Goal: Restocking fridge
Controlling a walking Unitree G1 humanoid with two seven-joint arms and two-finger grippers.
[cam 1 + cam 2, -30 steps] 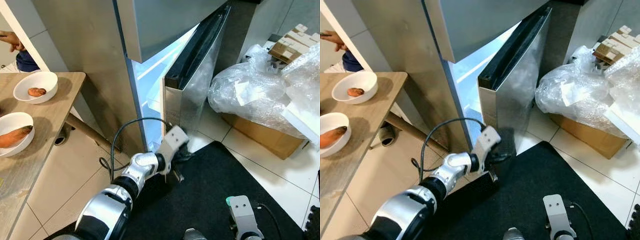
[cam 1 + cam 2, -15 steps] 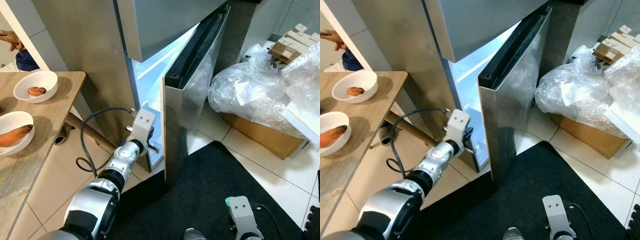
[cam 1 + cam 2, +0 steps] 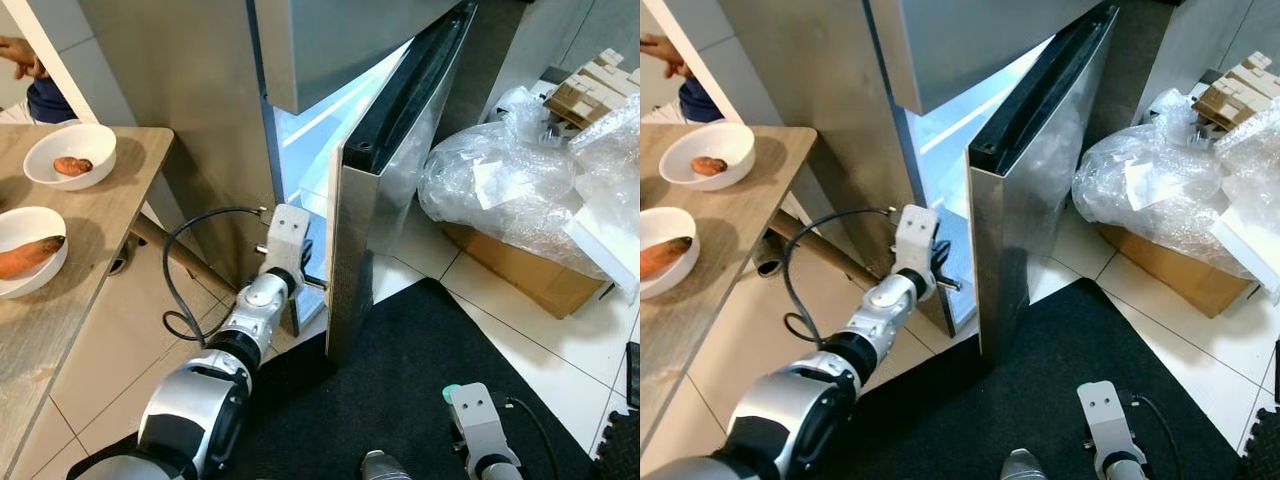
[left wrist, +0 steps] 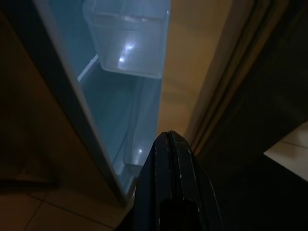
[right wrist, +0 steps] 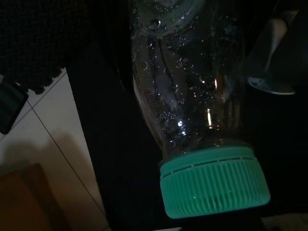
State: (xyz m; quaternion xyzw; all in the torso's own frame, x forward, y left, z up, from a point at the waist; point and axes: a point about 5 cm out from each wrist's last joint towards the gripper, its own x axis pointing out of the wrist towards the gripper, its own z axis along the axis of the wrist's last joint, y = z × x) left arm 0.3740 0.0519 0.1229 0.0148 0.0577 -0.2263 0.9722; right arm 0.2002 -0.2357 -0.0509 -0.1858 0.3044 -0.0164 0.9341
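Reaching into the gap of the half-open fridge door (image 3: 375, 230), the left hand (image 3: 305, 270) is keeping its fingers pressed together, empty, beside the lit fridge (image 3: 300, 160) interior. The right hand (image 5: 207, 96) is gripping a clear bottle (image 5: 187, 96) with a green cap (image 5: 214, 180), low near the black mat (image 3: 400, 400).

A stainless-steel fridge (image 3: 180, 90) stands with its lower door (image 3: 385, 215) swung partly open, a pale blue-white glow showing from the lit interior (image 3: 305, 165). Inside, clear plastic bins (image 4: 127, 41) sit empty. A clear bottle (image 5: 192, 96) with a green ribbed cap (image 5: 214, 185), beaded with droplets, is held cap-upward over the black mat.
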